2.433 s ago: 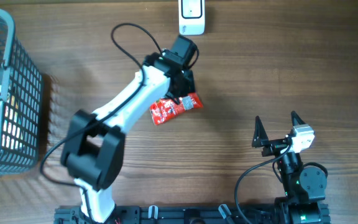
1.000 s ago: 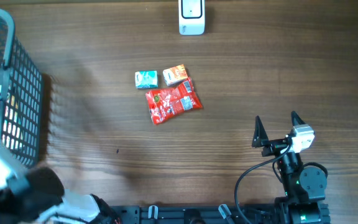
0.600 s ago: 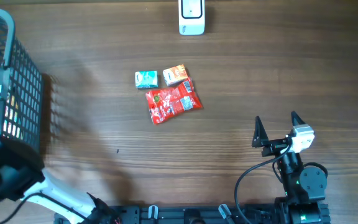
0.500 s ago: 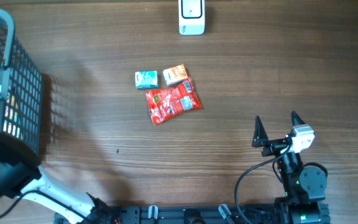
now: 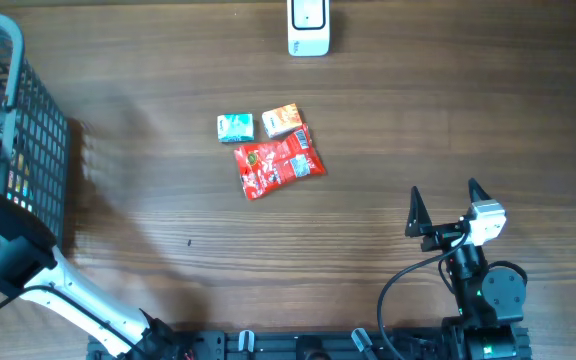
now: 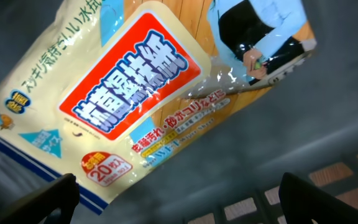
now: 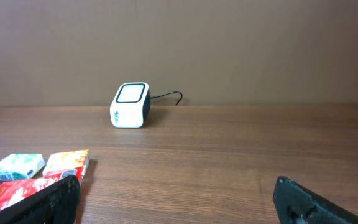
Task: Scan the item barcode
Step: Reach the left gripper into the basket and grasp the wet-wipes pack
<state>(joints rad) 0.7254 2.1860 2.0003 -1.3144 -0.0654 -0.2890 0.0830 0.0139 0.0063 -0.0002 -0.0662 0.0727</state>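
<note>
Left gripper: the left gripper [image 6: 179,199] hangs over the dark grey mesh basket [image 5: 38,140] at the upper left of the overhead frame. Its fingers are spread wide with nothing between them.
Item: right under it is a white and pale-blue plastic wipes pouch with a big red label [image 6: 129,93]. It lies flat in the basket, slanting from lower left to upper right of the wrist frame, and nothing touches it yet.
Print: the pale-blue and black figure at the pouch's upper-right end is a person printed on the pouch itself.
Right gripper: the right gripper [image 5: 445,203] is parked at lower right, wide apart and empty.
Scanner: a small white box scanner [image 5: 308,28] stands at top centre, well apart from the basket.
Table: on the brown wooden table [image 5: 418,110], a teal carton [image 5: 235,127], an orange carton [image 5: 282,120] and a red foil packet [image 5: 278,165] cluster mid-frame.
Step in hand: this looks like the reach into the basket for the pouch.
Doing it well:
- Come straight down and turn the wrist so the fingers straddle the pouch's narrow width, not its length.
- The film looks slick and floppy, so bite well in from the edge.
- Keep clear of the mesh walls.
- No barcode shows on this face. It is probably underneath, so grip so that the back can face the scanner.
</note>
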